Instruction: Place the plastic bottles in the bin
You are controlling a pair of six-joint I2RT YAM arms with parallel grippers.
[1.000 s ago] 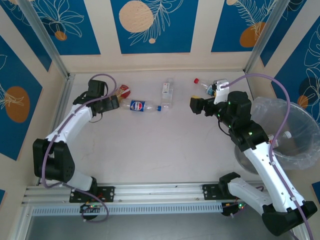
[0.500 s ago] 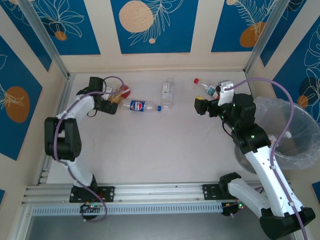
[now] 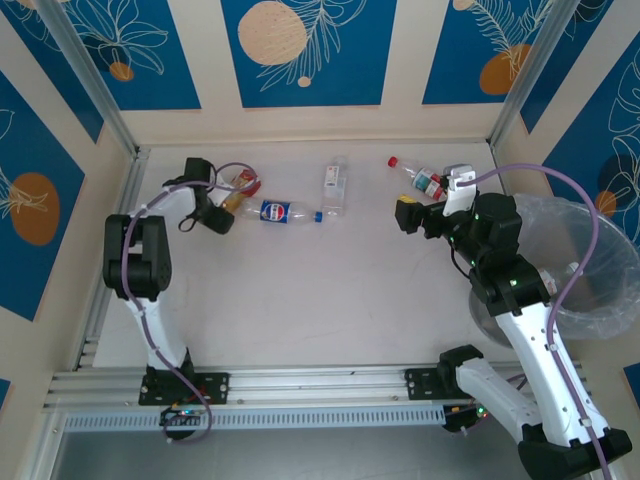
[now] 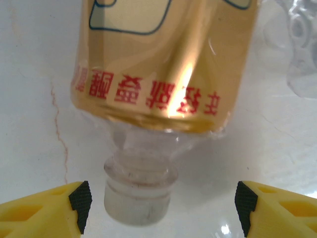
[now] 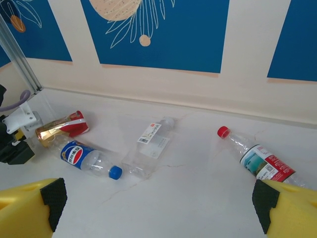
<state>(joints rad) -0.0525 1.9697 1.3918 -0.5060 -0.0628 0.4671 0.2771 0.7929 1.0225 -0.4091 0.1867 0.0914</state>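
Plastic bottles [image 3: 285, 212] lying flat, scattered; bag-lined bin [image 3: 612, 300] far right

The table [image 3: 320, 300] lies open nearside, bottles [image 3: 285, 212] cluttering its far side.

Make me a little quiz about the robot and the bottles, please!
1. True or false: the blue-capped bottle stands upright.
2. Which bottle's neck lies between the fingers of the open left gripper? A) the gold-labelled bottle B) a green bottle C) the blue-capped bottle
3. Fill in: the bin stands beside the ___ arm.
Key: 1 false, it lies on its side. 2 A. 3 right, beside the right arm.
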